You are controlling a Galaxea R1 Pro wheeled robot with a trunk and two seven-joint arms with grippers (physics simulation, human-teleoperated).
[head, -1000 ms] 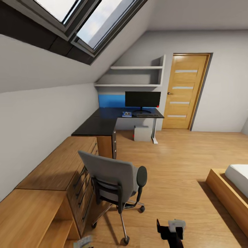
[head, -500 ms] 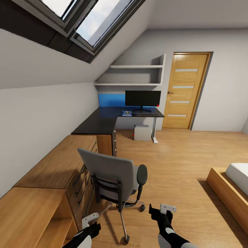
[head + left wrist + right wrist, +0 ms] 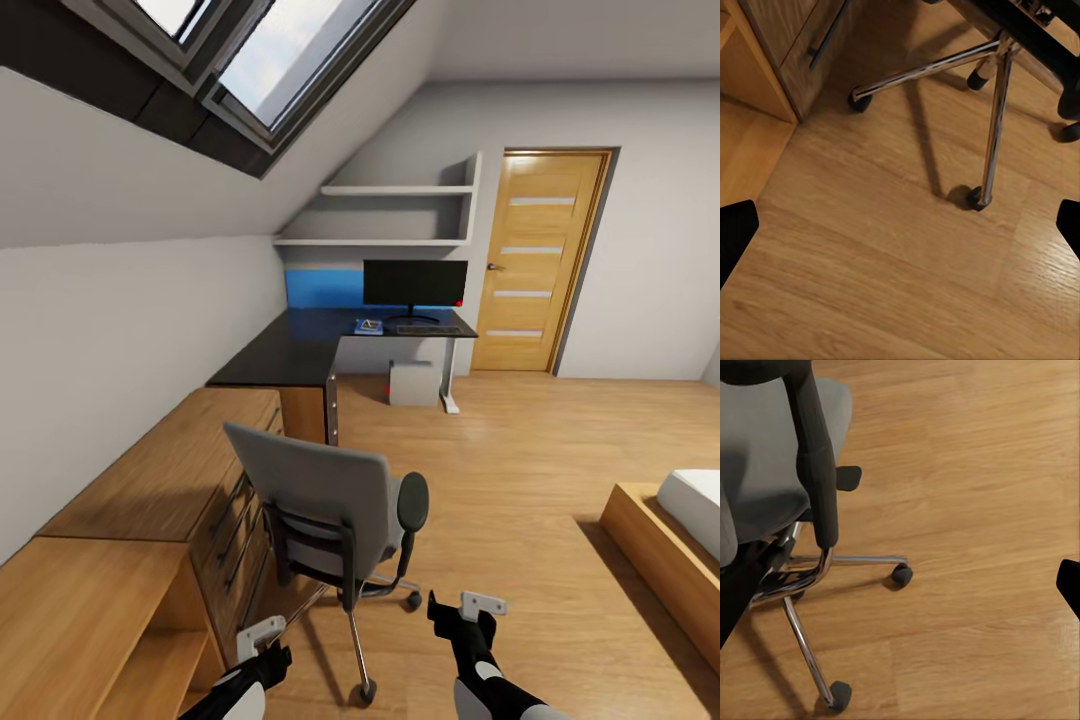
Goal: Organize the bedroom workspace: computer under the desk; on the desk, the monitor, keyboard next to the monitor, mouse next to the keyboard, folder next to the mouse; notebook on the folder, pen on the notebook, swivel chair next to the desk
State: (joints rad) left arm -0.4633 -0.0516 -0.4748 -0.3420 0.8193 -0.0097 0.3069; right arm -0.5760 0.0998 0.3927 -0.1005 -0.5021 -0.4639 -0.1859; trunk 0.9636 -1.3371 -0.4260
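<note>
Swivel chair (image 3: 330, 510) ahead of us, workspace at the far wall.
We see both claws low at six o'clock, left claw (image 3: 262, 640) and right claw (image 3: 467, 606), each spread and holding nothing. Chair stands beside the wooden dresser (image 3: 150, 520). At twelve o'clock the monitor (image 3: 414, 284), keyboard (image 3: 428, 329) and folder (image 3: 369, 326) sit on the tabletop (image 3: 290, 355), computer (image 3: 413, 383) beneath.

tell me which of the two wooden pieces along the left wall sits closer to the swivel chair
The darker wooden dresser with long dark bar handles: the swivel chair stands right beside its drawer fronts. The lower wooden unit lies nearer the camera, further from the chair.
</note>
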